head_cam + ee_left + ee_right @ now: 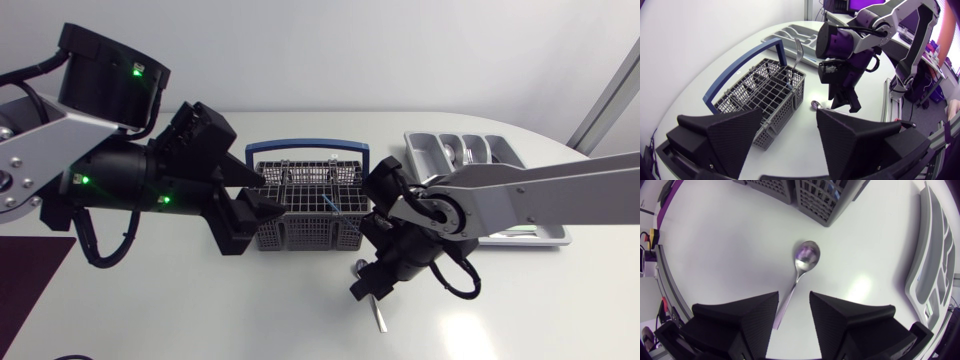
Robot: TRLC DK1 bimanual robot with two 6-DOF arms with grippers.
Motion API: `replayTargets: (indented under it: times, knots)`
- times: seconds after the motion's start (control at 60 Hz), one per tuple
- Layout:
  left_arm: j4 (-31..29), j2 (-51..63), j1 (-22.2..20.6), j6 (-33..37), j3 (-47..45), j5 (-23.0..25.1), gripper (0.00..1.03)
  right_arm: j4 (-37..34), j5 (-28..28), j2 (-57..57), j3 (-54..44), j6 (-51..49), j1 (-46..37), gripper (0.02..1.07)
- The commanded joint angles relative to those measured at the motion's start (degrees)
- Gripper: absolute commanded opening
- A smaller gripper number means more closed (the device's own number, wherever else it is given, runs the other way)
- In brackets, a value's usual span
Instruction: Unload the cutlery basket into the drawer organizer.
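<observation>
Table (pixel 300 325) | left wrist: fork (pixel 796 51) upright in basket (pixel 760 95) | right wrist: spoon (pixel 805 258)

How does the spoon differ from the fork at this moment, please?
The spoon lies flat on the table, outside the cutlery basket; the fork stands upright inside it, tines up. The spoon's handle runs between the open fingers of the right gripper; no gripper touches the fork. Both are silver metal.

No legible text, no labels, no numbers — nothing readable anywhere
</observation>
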Motion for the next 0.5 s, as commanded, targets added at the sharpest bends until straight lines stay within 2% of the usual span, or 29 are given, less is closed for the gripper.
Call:
replayTargets:
  times: [0.0,0.283,0.483]
  knots:
    - [0.5,-0.6,0.5,1.3,-1.5,-0.1,0.92,-0.7,-0.5,2.0,1.5,1.9,0.6,0.50]
    - [0.3,-1.2,1.2,1.6,-1.6,-0.2,0.92,0.3,0.9,5.7,2.5,2.7,0.7,0.47]
    - [0.3,-1.2,1.2,1.5,-1.5,-0.2,0.92,0.8,1.6,6.6,2.2,3.0,0.2,0.39]
